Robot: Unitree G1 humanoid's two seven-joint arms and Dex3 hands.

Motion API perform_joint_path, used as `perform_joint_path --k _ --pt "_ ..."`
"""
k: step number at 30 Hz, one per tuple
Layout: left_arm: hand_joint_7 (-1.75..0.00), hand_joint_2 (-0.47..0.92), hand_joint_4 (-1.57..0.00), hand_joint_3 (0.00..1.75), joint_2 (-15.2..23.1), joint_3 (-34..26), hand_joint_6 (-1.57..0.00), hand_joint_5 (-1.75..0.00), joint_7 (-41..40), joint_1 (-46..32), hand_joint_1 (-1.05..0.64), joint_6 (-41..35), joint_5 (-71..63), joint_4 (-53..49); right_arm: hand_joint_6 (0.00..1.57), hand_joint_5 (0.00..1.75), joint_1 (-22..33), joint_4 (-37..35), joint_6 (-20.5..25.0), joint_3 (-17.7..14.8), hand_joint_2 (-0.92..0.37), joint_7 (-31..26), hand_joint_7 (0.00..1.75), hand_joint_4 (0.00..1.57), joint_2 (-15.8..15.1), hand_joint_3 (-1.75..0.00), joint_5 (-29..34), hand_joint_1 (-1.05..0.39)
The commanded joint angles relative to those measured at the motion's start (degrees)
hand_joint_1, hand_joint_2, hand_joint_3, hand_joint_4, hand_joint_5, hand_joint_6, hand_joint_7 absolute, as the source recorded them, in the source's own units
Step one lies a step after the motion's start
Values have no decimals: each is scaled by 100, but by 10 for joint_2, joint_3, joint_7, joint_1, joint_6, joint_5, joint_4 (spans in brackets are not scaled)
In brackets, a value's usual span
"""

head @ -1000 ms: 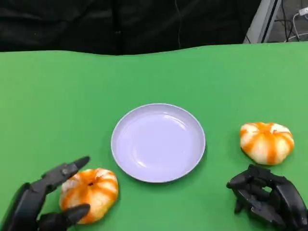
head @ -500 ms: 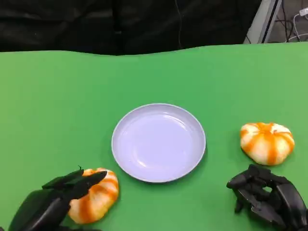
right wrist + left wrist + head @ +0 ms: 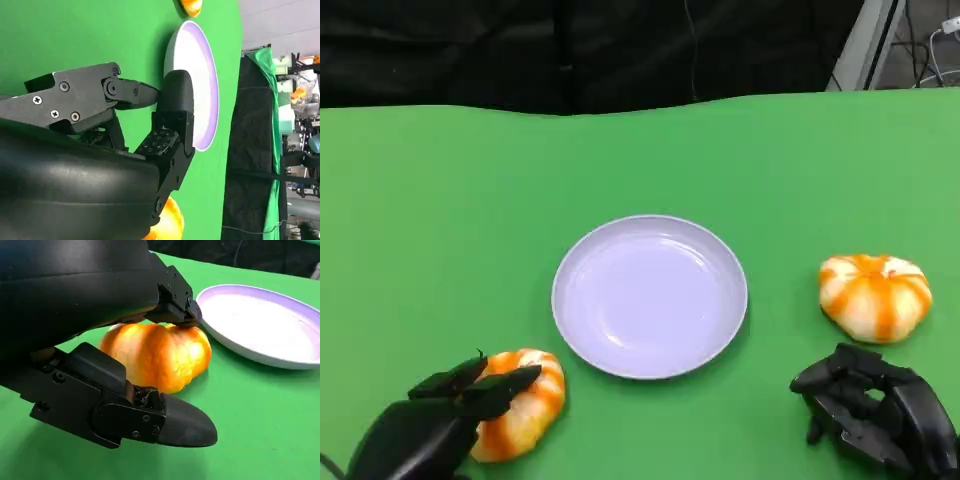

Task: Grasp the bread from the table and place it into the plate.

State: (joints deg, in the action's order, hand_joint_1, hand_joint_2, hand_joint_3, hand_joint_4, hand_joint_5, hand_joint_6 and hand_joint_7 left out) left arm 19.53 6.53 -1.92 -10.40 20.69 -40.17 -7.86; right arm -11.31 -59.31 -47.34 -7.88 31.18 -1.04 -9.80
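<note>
Your left hand [image 3: 430,425] is open around the bread [image 3: 520,402] just left of and nearer you than the plate [image 3: 650,296], fingers touching its top, second bread [image 3: 875,295] right of the plate, your right hand [image 3: 875,415] curled empty below it

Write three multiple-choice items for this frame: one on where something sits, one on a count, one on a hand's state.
1. Where is the plate?
A. between the two breads
B. at the table's far edge
C. under the right hand

2. How many breads are on the table?
A. one
B. two
C. three

3. What is the left hand doing?
A. resting flat on the plate
B. holding a cup
C. holding its fingers open around the left bread

Answers: 1 A, the right bread and the left bread flank it; 2 B, the head view shows two; 3 C, fingers sit over and beside it in the left wrist view.
</note>
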Motion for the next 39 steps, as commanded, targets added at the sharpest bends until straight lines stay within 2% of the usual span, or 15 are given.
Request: perform_joint_path --k 1,7,15,17,18,19,21,22,23,26,34,39 --pt "0 92 -24 41 15 8 -33 -3 -6 4 -105 -22 3 -10 86 168 6 7 -7 -1 -92 -4 96 70 -9 -42 2 -26" --pt "-1 92 -30 49 17 17 -35 -4 -6 12 -104 -34 13 -22 86 168 9 11 -6 0 -92 -3 96 71 -8 -43 1 -26" --pt "-1 92 -31 51 25 26 -35 -3 -12 14 -104 -40 20 -22 85 168 9 13 -5 0 -92 -3 97 71 -8 -43 1 -26" --pt "-1 92 -34 52 17 26 -37 -4 -16 24 -102 -50 26 -33 85 168 11 14 -6 0 -92 -4 97 71 -9 -43 2 -26" --pt "-3 92 -46 47 13 26 -44 -6 -19 30 -90 -55 28 -39 85 168 11 14 -6 0 -92 -3 97 70 -9 -42 2 -26" --pt "-3 92 -50 46 11 26 -46 -7 -23 35 -86 -59 29 -44 85 168 12 15 -6 0 -92 -3 97 70 -9 -42 2 -26" --pt "-2 92 -58 27 12 27 -52 -5 -31 40 -58 -59 29 -50 84 169 12 15 -7 1 -92 -4 97 69 -9 -42 3 -26" --pt "-2 92 -59 23 13 28 -53 -4 -35 41 -52 -56 30 -53 84 169 13 16 -6 1 -92 -5 97 69 -9 -42 3 -26" --pt "-2 92 -62 14 13 29 -55 -3 -38 41 -35 -54 32 -56 84 169 13 16 -5 2 -92 -6 97 69 -9 -42 3 -27" --pt "-1 92 -64 5 16 33 -56 -1 -40 40 -19 -56 34 -55 84 170 13 16 -5 2 -92 -4 98 69 -10 -42 3 -27" --pt "-2 92 -65 5 27 44 -61 -1 -39 36 0 -73 23 -39 84 170 11 14 -3 -1 -92 2 97 69 -10 -41 -2 -27" --pt "-2 92 -65 4 27 47 -64 -1 -37 35 5 -89 24 -30 85 169 11 17 -1 0 -92 0 97 69 -9 -41 -3 -26"
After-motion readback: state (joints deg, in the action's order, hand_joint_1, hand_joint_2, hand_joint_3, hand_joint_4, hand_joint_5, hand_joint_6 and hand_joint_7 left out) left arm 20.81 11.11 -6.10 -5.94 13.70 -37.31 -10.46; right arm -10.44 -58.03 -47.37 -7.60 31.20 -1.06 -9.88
